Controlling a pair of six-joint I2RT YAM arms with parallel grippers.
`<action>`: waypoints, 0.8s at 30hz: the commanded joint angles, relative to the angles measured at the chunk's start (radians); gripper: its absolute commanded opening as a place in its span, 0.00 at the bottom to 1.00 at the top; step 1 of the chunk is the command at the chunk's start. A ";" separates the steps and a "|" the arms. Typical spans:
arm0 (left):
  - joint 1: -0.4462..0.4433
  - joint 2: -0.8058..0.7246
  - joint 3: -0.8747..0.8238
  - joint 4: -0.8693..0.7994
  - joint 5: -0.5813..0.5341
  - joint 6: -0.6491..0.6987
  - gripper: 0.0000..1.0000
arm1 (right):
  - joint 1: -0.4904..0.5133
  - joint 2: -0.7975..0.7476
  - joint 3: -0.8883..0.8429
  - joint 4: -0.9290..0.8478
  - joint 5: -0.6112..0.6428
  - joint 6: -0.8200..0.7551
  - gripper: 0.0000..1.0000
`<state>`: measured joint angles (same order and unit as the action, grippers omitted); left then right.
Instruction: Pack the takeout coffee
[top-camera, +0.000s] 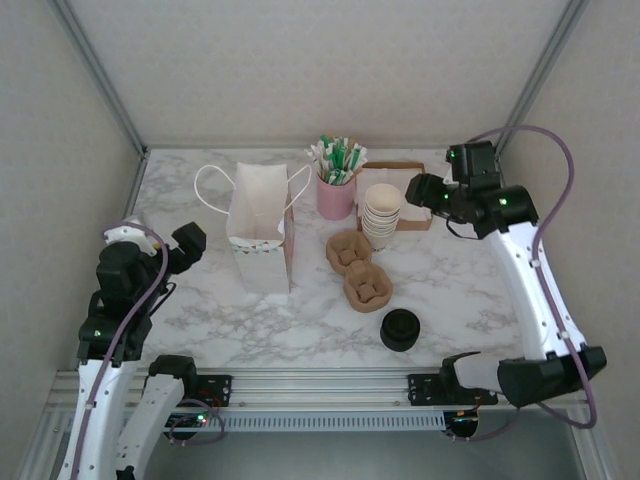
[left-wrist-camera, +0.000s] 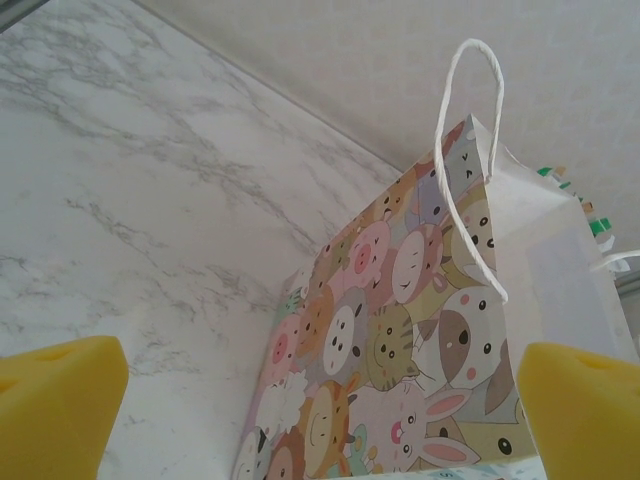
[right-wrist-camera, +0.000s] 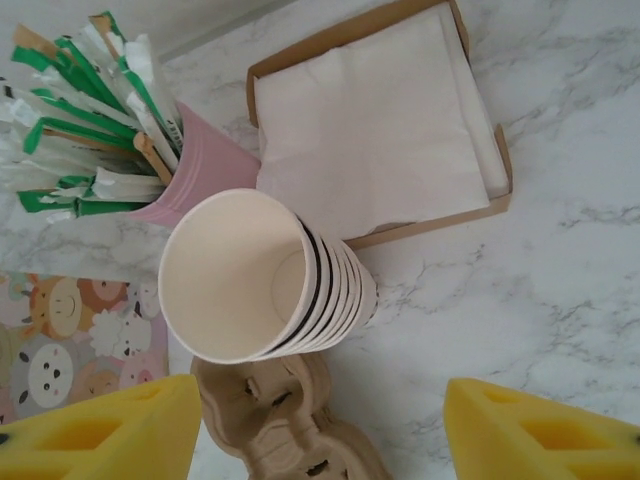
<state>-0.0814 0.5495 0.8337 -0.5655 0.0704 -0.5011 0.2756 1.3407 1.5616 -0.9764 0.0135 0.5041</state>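
- Left gripper (top-camera: 188, 243) open, pads wide apart, facing the paper bag (top-camera: 260, 235).
- Right gripper (right-wrist-camera: 320, 430) open above the stack of lidless cups (right-wrist-camera: 235, 275).
- Black lids (top-camera: 400, 330) sit near the surface's (top-camera: 480, 290) front edge. Where the lidded coffee is cannot be told.

The left gripper (top-camera: 188, 243) hangs just left of the paper bag (top-camera: 258, 240), jaws spread wide and facing it, with its arm folded low and close to its base. The right gripper (top-camera: 418, 190) hovers well to the bag's right, tilted downward, jaws likewise wide apart, with its arm stretched far forward.
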 joint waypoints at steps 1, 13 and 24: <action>0.014 -0.016 -0.010 0.005 0.001 -0.016 1.00 | 0.004 0.004 0.003 0.044 -0.021 0.049 0.62; 0.035 -0.019 -0.010 0.011 0.021 -0.022 1.00 | 0.012 0.086 -0.064 0.138 -0.014 0.048 0.47; 0.042 -0.022 -0.013 0.015 0.028 -0.027 1.00 | 0.041 0.185 -0.049 0.134 -0.031 0.020 0.44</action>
<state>-0.0490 0.5411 0.8288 -0.5652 0.0784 -0.5167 0.3069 1.5162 1.5032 -0.8520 -0.0097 0.5415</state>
